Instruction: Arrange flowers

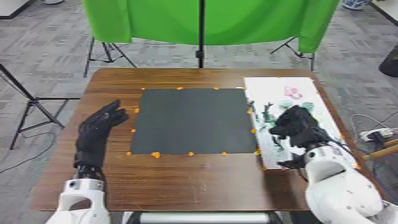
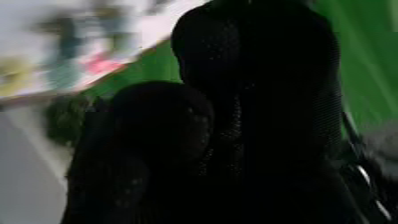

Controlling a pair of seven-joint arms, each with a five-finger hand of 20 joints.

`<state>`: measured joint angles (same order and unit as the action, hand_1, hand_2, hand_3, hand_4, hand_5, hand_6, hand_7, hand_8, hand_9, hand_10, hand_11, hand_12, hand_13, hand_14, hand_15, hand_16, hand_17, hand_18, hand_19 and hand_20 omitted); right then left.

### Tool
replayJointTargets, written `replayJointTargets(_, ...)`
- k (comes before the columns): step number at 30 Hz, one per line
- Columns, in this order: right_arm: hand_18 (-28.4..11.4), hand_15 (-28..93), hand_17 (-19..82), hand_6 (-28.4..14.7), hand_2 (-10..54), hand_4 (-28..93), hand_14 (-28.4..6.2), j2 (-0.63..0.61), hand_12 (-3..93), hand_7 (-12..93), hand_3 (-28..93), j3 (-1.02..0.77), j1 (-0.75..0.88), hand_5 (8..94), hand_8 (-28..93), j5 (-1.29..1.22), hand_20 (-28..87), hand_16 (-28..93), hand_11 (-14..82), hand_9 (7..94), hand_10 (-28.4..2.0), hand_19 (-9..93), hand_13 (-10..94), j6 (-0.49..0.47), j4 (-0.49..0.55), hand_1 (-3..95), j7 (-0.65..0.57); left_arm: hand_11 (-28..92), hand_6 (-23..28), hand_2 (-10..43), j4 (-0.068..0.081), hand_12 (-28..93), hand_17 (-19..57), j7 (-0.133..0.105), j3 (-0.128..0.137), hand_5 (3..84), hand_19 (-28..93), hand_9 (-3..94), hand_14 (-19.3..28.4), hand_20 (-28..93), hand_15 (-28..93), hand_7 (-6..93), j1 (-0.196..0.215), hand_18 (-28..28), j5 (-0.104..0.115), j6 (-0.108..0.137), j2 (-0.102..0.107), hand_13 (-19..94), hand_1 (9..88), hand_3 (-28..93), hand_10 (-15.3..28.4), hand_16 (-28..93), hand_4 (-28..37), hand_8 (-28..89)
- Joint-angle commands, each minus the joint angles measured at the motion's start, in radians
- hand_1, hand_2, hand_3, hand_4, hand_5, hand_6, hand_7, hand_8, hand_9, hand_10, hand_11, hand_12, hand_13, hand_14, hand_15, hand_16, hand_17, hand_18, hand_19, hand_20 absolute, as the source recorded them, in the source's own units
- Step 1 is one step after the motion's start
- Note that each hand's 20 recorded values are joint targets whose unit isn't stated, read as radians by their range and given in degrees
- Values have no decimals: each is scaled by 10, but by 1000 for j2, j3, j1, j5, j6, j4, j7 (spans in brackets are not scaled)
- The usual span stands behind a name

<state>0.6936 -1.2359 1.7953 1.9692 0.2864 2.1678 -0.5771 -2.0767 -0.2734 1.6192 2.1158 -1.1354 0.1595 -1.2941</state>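
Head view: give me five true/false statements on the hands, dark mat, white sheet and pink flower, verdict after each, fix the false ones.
1. The dark mat has orange marks along its edges. True.
2. The left hand is over the dark mat. False: it is to the left of the mat, above the wooden table.
3. The right hand is over the white sheet. True.
4. The white sheet lies to the left of the dark mat. False: it lies to the right of it.
5. The pink flower is toward the white sheet's far end. True.
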Motion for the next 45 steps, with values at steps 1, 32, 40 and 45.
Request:
replayJointTargets(1,-84,568,705,-12,-95,551,-32,80,327,284,-283,336,-468,830,220,-243,435,288,365,897,-121,932,937,-78,-52,869,4,172,40,-37,61,123,56,-46,59,483,44,461,165,200,256,88,7,106,28,110,64,354,289,632,135,4,-197,-58)
replayJointTargets(32,-64,535,711,-23,-95,458,-31,513,297,264,-215,870,-903,818,197,-583,362,281,337,895,-126,930,937,24,-515,842,-89,163,40,-39,75,122,56,27,-30,481,36,459,164,198,229,86,15,104,13,21,78,355,281,644,133,16,-204,-58)
replayJointTargets(40,-56,474,709,-42,-95,421,-39,525,234,193,-244,849,-880,801,184,-562,312,283,298,887,-139,899,937,-6,-547,807,-96,161,40,-40,74,123,55,32,-29,479,35,457,165,197,228,84,16,105,14,13,74,354,281,646,133,15,-203,-57)
replayJointTargets(45,-55,460,708,-41,-95,220,-41,511,231,198,43,840,-884,790,154,-555,322,289,296,882,-142,889,937,-14,-549,670,-84,160,41,-39,71,124,54,28,-16,479,35,458,166,197,227,82,25,105,15,21,72,354,281,644,132,16,-202,-57)
